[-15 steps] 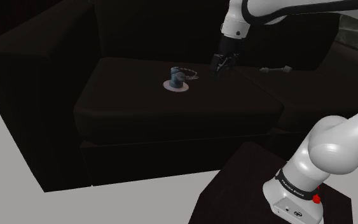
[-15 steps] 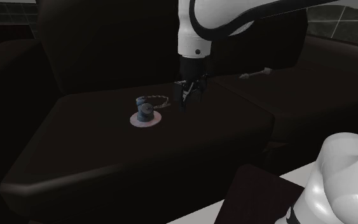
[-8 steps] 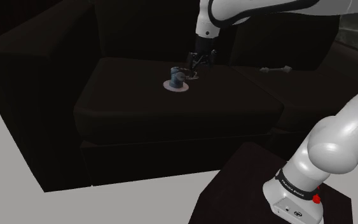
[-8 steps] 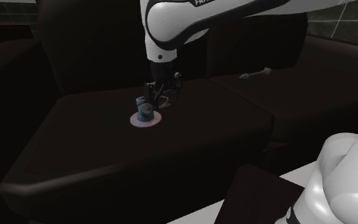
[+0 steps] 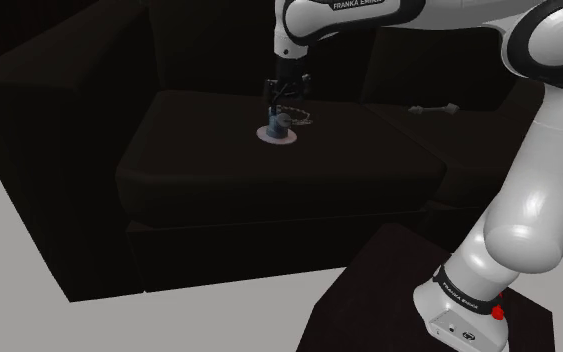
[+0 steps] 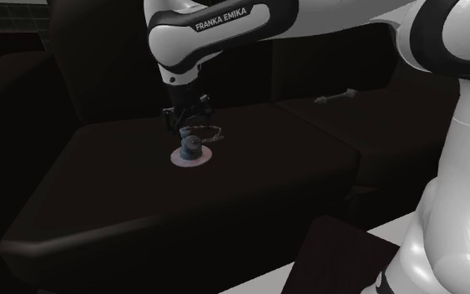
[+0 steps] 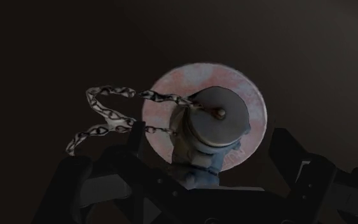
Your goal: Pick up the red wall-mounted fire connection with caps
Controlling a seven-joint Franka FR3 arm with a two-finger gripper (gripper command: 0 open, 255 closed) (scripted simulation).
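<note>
The fire connection (image 5: 278, 126) stands on a dark sofa seat: a round pinkish plate (image 7: 244, 86) lying flat, a short grey-blue body (image 7: 199, 153) with a round cap (image 7: 219, 118), and a thin chain (image 7: 110, 114) trailing to one side. In the second exterior view the fire connection (image 6: 190, 151) sits just below my gripper (image 6: 183, 127). My gripper (image 5: 281, 103) hangs right over it, pointing down. In the wrist view the gripper (image 7: 207, 135) is open, with its black fingers (image 7: 133, 143) standing on either side of the body and not touching it.
The dark sofa seat (image 5: 269, 170) has a tall armrest (image 5: 59, 120) at the shoulder view's left and a backrest (image 5: 219, 45) behind. A small grey object (image 5: 434, 108) lies on the neighbouring cushion. My stand (image 5: 409, 300) is at the lower right, pale floor (image 5: 29, 320) at the lower left.
The arm has swung towards the shoulder view's left, carrying the gripper from beside the chain to directly over the fire connection. The connection has not moved.
</note>
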